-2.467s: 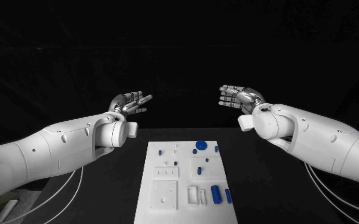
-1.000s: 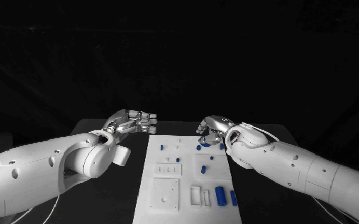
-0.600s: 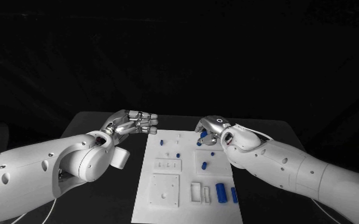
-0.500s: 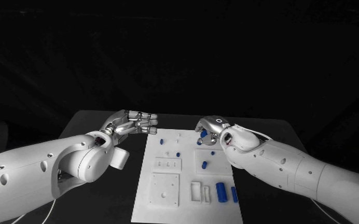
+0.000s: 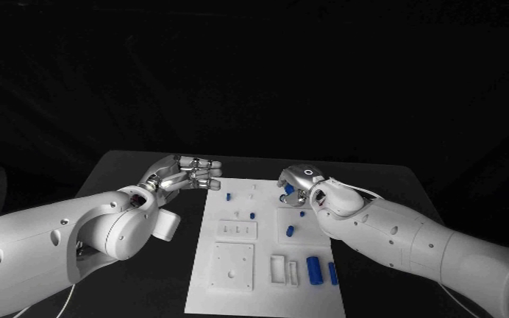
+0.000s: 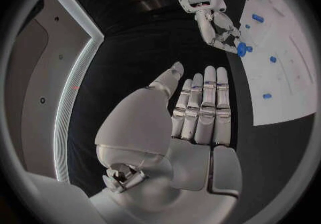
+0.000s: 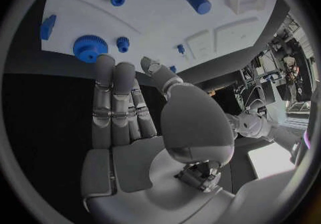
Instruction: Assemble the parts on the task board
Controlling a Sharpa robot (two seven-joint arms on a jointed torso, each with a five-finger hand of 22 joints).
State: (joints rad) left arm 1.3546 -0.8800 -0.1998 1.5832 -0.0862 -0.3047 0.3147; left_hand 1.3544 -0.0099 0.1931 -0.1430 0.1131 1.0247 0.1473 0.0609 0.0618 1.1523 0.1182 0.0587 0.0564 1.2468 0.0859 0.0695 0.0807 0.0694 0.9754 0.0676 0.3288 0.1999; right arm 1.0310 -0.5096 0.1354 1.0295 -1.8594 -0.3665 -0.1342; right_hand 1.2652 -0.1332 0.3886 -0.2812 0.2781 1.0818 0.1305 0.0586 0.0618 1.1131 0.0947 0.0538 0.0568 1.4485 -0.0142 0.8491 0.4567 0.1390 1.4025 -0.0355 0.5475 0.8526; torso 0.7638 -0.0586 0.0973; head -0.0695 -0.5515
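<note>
The white task board lies lengthwise in the middle of the black table. Blue parts lie on it: a large gear at the far right end, a small gear beside it, a thick cylinder and a slimmer one near the front right, and small pegs. My right hand hovers over the far right end, fingers bent, fingertips right at the large gear, holding nothing. My left hand floats off the board's far left corner, fingers straight and together, empty.
White recessed blocks and a slotted holder stand on the board's near half. Black tabletop runs along both sides of the board; its far edge lies just behind the hands.
Both hands have moved to the board's far end, the right one down from a raised pose. The right hand has reached the large gear. Over the last half second they barely moved.
</note>
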